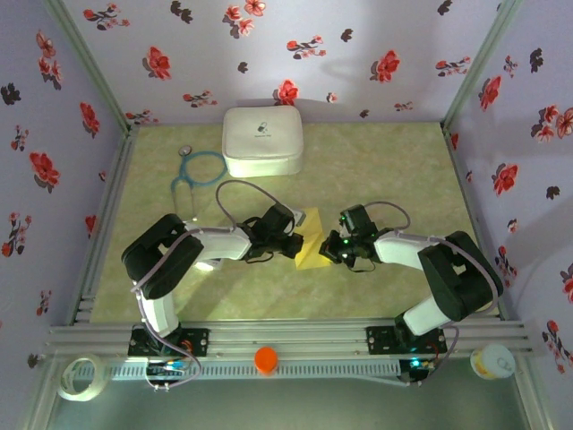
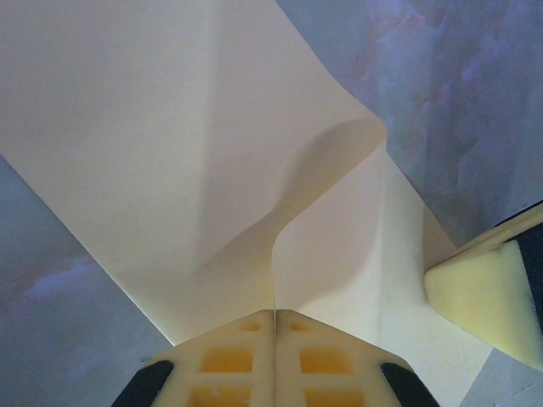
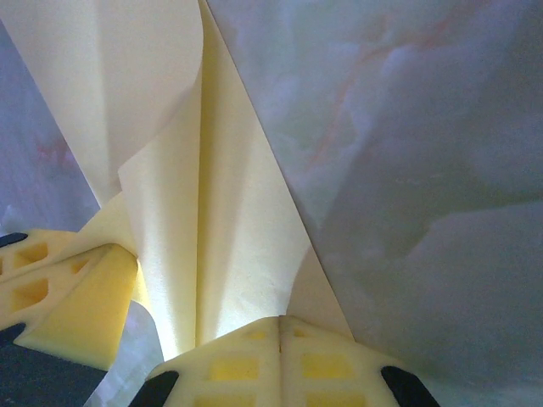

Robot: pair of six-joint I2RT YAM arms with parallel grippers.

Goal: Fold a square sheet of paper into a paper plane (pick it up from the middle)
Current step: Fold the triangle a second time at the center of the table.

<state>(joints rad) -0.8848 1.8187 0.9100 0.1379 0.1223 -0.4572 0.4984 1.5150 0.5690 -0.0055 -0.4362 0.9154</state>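
Flowered walls (image 1: 161,54) stand round my table (image 1: 394,170), a pale green marbled top. At its far side sits a white rounded case (image 1: 261,141); the dark mark on its lid is too small for me to read. Just left of the case lies a blue stethoscope (image 1: 199,170), its tube in a loop.

Between my two arms, at the middle of the table, is the square sheet of paper (image 1: 313,240), yellow, partly folded and raised off the surface. There is no writing on it.

My left gripper (image 2: 275,326) has its jaws pressed together on the sheet's left side, and a loose flap curls up from the seam between my pads. My right gripper (image 3: 280,326) is likewise clamped on the opposite edge, with long creases running down into the seam. Each wrist view catches the other gripper's yellow pad close by, against the paper.

On the front rail sit a roll of tape (image 1: 79,376), a small tub (image 1: 493,361) and an orange cap (image 1: 266,359).
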